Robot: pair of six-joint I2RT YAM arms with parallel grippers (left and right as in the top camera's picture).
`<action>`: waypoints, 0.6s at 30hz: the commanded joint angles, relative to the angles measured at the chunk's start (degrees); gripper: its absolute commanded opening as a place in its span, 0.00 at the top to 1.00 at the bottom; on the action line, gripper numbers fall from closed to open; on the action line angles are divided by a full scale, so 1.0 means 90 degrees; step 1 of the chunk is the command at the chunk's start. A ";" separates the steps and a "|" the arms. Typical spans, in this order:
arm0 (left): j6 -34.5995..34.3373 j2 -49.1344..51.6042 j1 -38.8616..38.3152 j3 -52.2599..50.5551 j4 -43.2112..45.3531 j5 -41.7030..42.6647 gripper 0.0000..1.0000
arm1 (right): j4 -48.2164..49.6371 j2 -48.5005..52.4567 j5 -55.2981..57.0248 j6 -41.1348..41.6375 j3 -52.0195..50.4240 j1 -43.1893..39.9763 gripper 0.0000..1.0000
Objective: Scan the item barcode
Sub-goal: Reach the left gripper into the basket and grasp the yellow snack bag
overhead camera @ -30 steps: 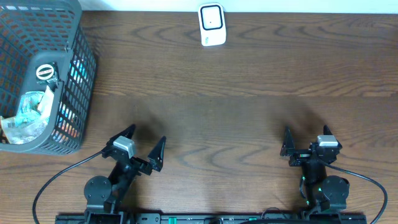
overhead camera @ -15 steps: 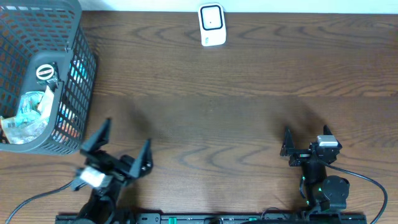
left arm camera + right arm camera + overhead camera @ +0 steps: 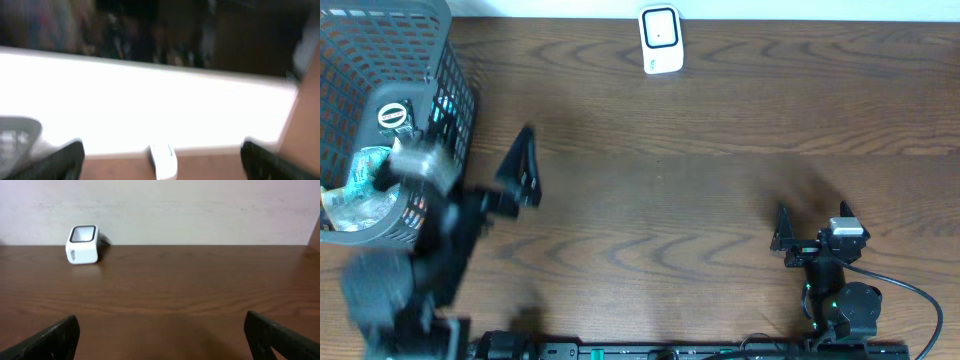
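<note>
Big wood table [image 3: 720,180], grey basket [image 3: 455,100] far left. Left gripper [image 3: 162,160] is blurry beside the basket and right gripper [image 3: 160,337] is near right. Both are gaping wide and empty. White scanner [image 3: 661,40] is far middle, and crinkly packets [image 3: 365,178] are inside the basket.

A dark brown table [image 3: 700,200] with wavy wood grain fills the overhead view. At 12 o'clock, close to its far edge, a small white scanner [image 3: 661,40] stands on the wood with its dark-framed window facing up. At 10 o'clock a grey mesh basket [image 3: 460,90] sits on the table's left corner. At 5 o'clock a thin black cable [image 3: 918,290] curves over the surface. A black rail [image 3: 670,350] runs along the near edge at 6 o'clock, seemingly resting on the tabletop.
</note>
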 commanded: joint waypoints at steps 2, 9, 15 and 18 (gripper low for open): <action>0.2025 0.1464 -0.0010 0.2171 -0.1032 0.1112 0.03 | -0.0024 -0.0034 0.0007 -0.0053 -0.0010 0.0032 0.01; 0.1307 0.3361 0.0833 0.4619 -0.2448 -0.0342 0.03 | -0.0024 -0.0034 0.0007 -0.0053 -0.0010 0.0032 0.01; 0.0585 0.5564 0.2528 0.7189 -0.4405 -0.0330 0.02 | -0.0027 -0.0034 0.0007 -0.0053 -0.0010 0.0032 0.01; 0.0627 0.6147 0.3009 0.7346 -0.4660 -0.0374 0.03 | -0.0024 -0.0034 0.0007 -0.0053 -0.0010 0.0032 0.01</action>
